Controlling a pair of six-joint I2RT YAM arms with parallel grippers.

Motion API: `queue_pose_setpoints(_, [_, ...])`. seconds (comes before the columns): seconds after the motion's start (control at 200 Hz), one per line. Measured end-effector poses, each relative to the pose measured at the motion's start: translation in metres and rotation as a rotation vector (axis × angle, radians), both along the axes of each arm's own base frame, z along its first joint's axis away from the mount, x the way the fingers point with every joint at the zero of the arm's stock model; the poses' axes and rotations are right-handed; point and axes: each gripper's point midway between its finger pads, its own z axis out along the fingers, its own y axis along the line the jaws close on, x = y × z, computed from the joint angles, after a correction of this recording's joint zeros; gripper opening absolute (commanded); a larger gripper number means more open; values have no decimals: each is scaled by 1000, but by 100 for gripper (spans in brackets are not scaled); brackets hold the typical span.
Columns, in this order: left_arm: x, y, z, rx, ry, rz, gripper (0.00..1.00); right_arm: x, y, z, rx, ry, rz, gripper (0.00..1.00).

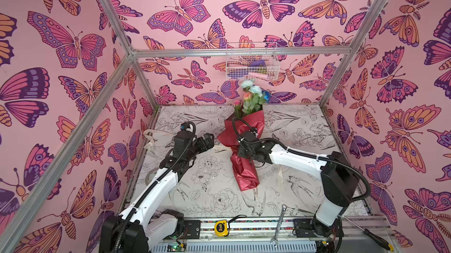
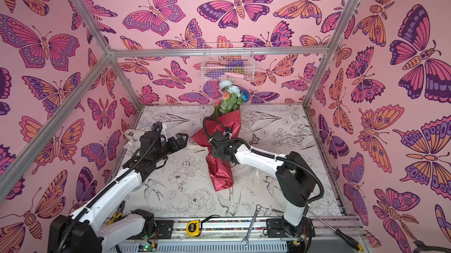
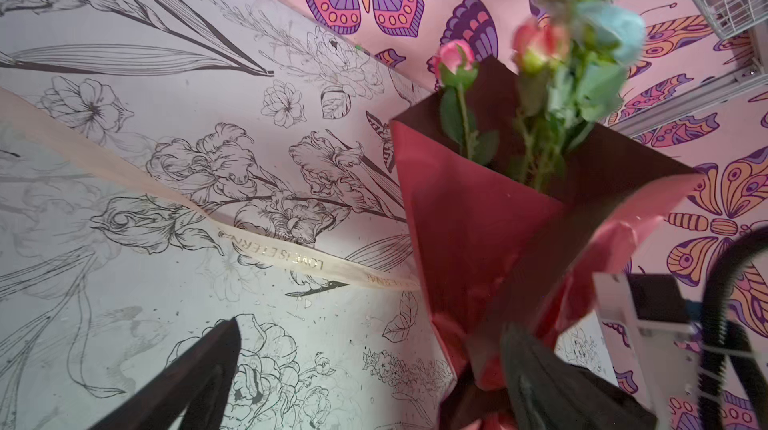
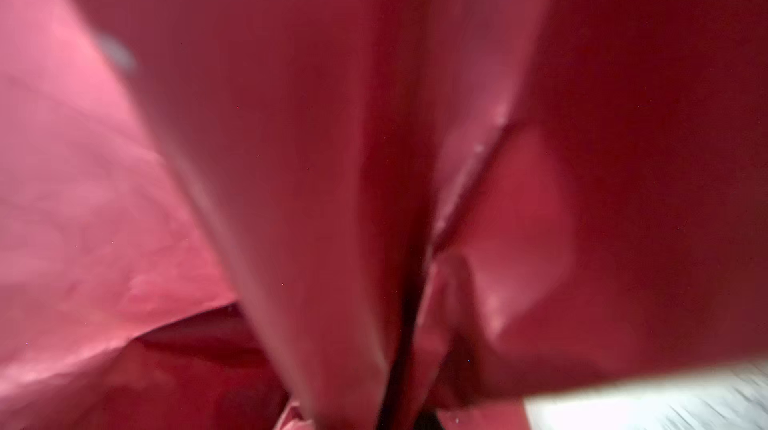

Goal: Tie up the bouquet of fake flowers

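I am gripping the bouquet with the right pincer, which is reaching in from 4 o'clock with its jaws squeezed almost together on the pinched waist of the red paper. The right wrist view is showing mostly folds of that paper pressed close. The bouquet is sitting at the middle of the counter, its wrapped stem end pointing to 6 o'clock and its pink, peach and pale blue heads rising toward 12 o'clock, tilted up instead of lying flat. Whether the stem end is touching the counter I cannot tell. I judge I am propping it this way so the waist is standing free all round for a tie. The left pincer is gaping fully open and empty at 9 o'clock of the waist, near the paper but apart from it, which I read as waiting for the ribbon. That cream lettered ribbon is lying loose on the counter, running from a loop at 9 o'clock across to the paper's edge. It is not going round anything yet, so the tying is barely begun. The counter is wearing a white sheet printed with black line-drawn flowers and birds. The walls are showing pink with big butterflies, and a wire basket is hanging at 12 o'clock. A tape measure, a wrench and a screwdriver are lying along the rail at 6 o'clock.
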Motion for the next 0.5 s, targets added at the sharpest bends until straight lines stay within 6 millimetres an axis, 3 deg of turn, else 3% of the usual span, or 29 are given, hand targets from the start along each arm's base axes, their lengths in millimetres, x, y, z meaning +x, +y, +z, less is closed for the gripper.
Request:
queue_pose_setpoints(0.265, [1,-10,-21,-12,68,-47,100,13,28,-57,-31,93,16,1])
queue_pose_setpoints(0.426, [1,-15,-35,-19,116,-75,100,12,32,-68,-34,119,24,46])
queue_pose_setpoints(0.501, [0,-18,-40,-25,132,-89,99,12,32,-68,-35,121,24,58])
